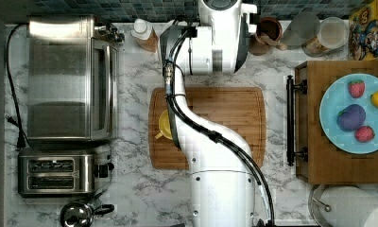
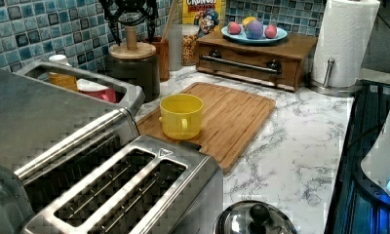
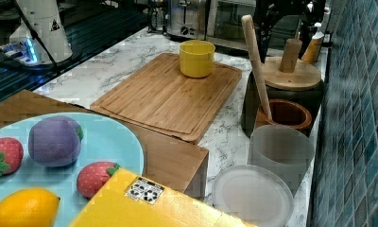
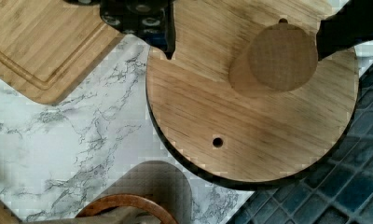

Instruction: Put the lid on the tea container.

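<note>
The round wooden lid point(image 4: 250, 116) with its upright knob point(image 4: 282, 56) lies flat on the dark tea container point(image 2: 134, 73), at the back of the counter by the tiled wall. In the right view the lid point(image 3: 291, 75) covers the tin point(image 3: 281, 101) fully. My gripper point(image 2: 132, 22) hangs just above the lid, open, with its black fingers point(image 4: 166, 42) spread to either side of the knob. The tin's contents are hidden under the lid.
A brown jar point(image 3: 284, 116) with a wooden utensil stands right beside the tin. A yellow mug point(image 2: 181, 116) sits on the big cutting board point(image 2: 232, 117). The toaster oven point(image 1: 69, 78) and toaster point(image 1: 55, 172) line the top view's left; a fruit plate point(image 1: 352, 113) lies on the top view's right.
</note>
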